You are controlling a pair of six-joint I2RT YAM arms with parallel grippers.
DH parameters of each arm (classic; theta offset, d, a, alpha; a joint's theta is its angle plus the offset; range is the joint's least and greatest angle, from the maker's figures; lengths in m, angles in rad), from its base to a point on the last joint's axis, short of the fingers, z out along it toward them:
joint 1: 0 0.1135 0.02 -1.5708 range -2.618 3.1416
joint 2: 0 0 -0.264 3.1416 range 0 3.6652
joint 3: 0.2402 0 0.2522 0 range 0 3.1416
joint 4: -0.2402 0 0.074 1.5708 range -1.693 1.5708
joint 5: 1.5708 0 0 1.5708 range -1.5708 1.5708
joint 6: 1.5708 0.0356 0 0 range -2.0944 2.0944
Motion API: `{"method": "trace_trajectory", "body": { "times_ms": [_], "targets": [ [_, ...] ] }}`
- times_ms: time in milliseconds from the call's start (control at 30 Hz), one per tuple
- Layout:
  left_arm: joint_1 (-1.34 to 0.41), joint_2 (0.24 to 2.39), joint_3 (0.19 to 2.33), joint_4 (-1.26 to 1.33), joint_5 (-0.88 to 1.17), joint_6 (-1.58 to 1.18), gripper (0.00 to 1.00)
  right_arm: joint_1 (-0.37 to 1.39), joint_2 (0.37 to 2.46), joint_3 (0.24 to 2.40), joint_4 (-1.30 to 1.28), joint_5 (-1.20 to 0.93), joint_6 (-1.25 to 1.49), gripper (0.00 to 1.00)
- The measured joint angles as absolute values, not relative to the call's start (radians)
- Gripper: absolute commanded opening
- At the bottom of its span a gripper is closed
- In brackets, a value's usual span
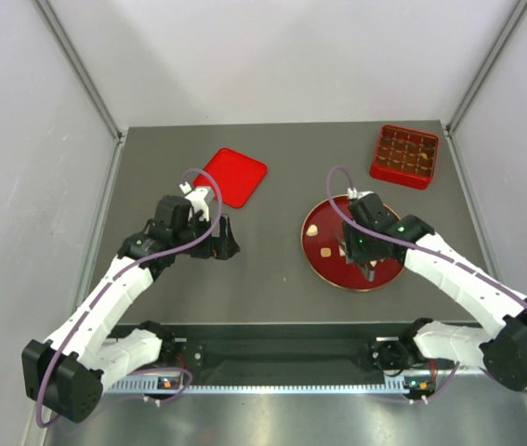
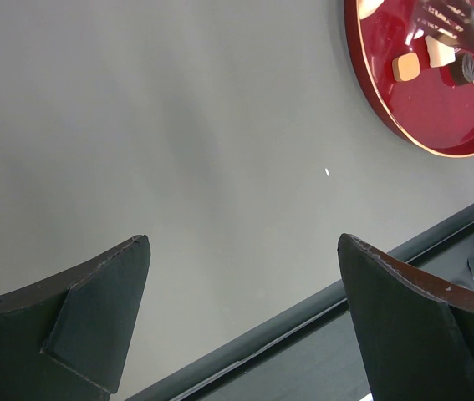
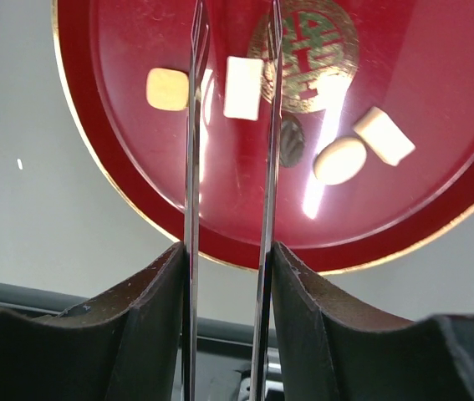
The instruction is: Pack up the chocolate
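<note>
Grey tabletop (image 1: 272, 269), packing unfinished by my reckoning: at least five chocolates (image 3: 339, 160) on the red plate (image 3: 471, 100), right gripper (image 3: 228, 251) clamping tongs (image 3: 193, 167) astride a cream square (image 3: 243, 88), left gripper (image 2: 243, 242) gaping empty, box (image 1: 399, 177) contents unclear

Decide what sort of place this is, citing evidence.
Probably a robotics test cell: two arms bolted to a grey table, white panels enclosing it, and a red plate and compartment box laid out.

My left gripper (image 2: 243, 242) hangs wide open, elbow bent; my right gripper (image 3: 228, 251), angled downward, pinches the tongs (image 3: 191, 167).
</note>
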State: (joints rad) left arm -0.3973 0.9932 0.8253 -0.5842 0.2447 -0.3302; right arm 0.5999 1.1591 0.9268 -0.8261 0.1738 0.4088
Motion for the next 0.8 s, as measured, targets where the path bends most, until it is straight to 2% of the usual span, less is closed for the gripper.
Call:
{"method": "trace_trajectory", "body": {
  "times_ms": [533,800],
  "targets": [
    [-0.397,0.993,0.826,-0.584,0.245,-0.33,0.99,0.61,1.048,0.871,-0.886,0.168,0.45,0.43],
    [-0.397,0.993,0.825,-0.584,0.245,-0.331,0.99,0.632,1.05,0.845,-0.883,0.162,0.465,0.38]
  ]
}}
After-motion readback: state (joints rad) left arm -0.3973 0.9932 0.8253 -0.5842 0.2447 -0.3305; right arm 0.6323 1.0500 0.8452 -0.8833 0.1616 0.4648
